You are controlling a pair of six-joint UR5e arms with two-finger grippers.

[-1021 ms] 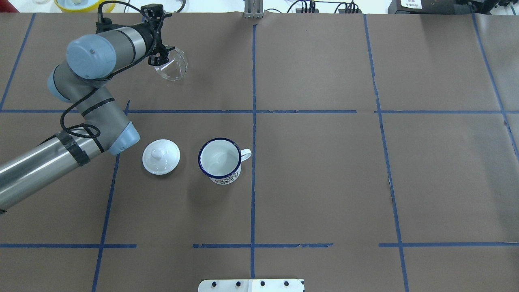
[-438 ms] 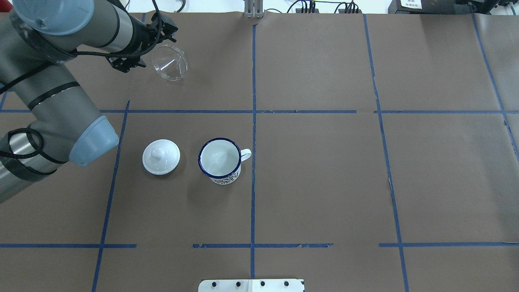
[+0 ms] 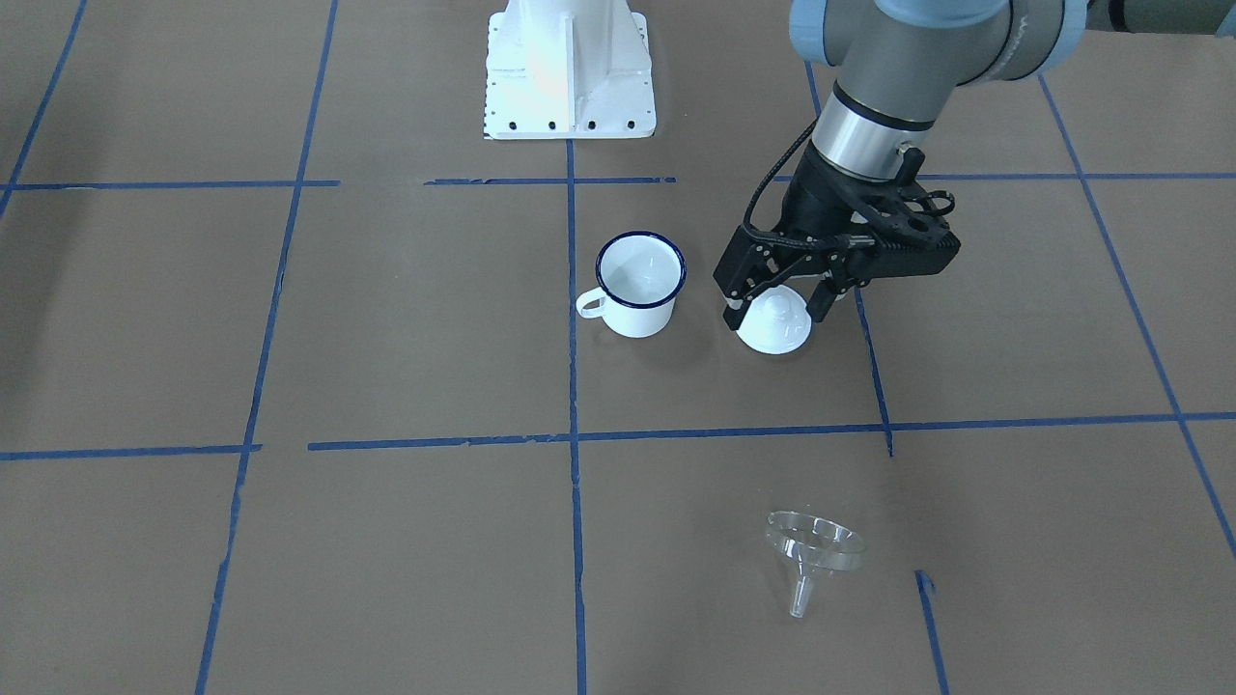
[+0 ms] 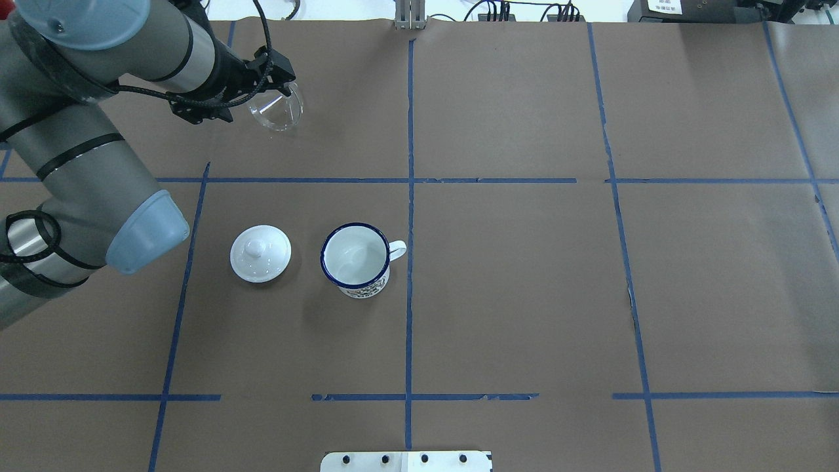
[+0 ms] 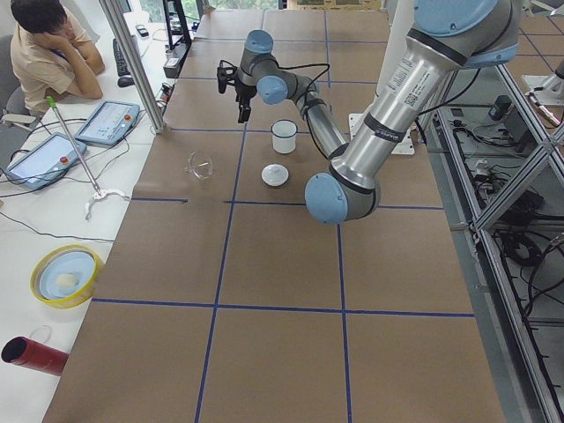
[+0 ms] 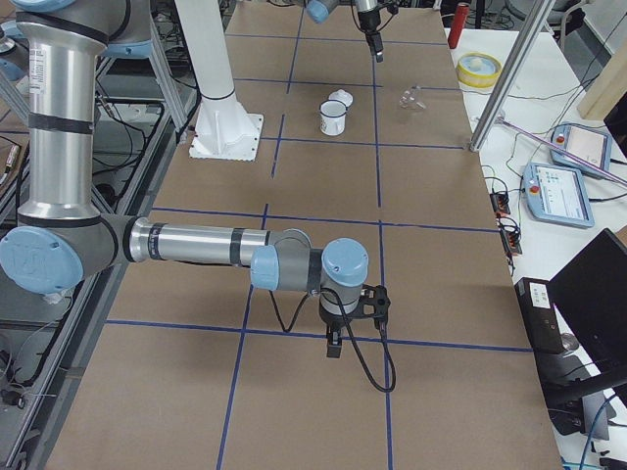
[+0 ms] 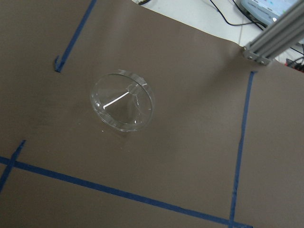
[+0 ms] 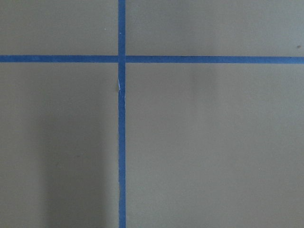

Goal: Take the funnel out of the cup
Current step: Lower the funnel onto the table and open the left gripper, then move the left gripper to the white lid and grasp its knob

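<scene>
The clear funnel [image 4: 278, 108] lies tilted on the brown table at the far left, spout off the mug; it also shows in the front view [image 3: 814, 550] and the left wrist view [image 7: 123, 100]. The white mug with the blue rim [image 4: 354, 257] stands upright and empty near the table's middle [image 3: 639, 280]. My left gripper [image 4: 239, 92] is open and empty, raised above the table beside the funnel [image 3: 780, 307]. My right gripper [image 6: 334, 343] shows only in the exterior right view, low over bare table; it is open.
A white round knobbed lid [image 4: 260, 253] lies left of the mug. The robot's white base [image 3: 570, 68] stands in front of the mug. Beyond the table's far edge are an aluminium post [image 5: 132, 62], tablets, a yellow bowl [image 5: 66, 275] and a seated person [image 5: 48, 44].
My left gripper has risen further, and the arm has swung up and back. The funnel stays lying in the same spot. The mug and lid have not moved.
</scene>
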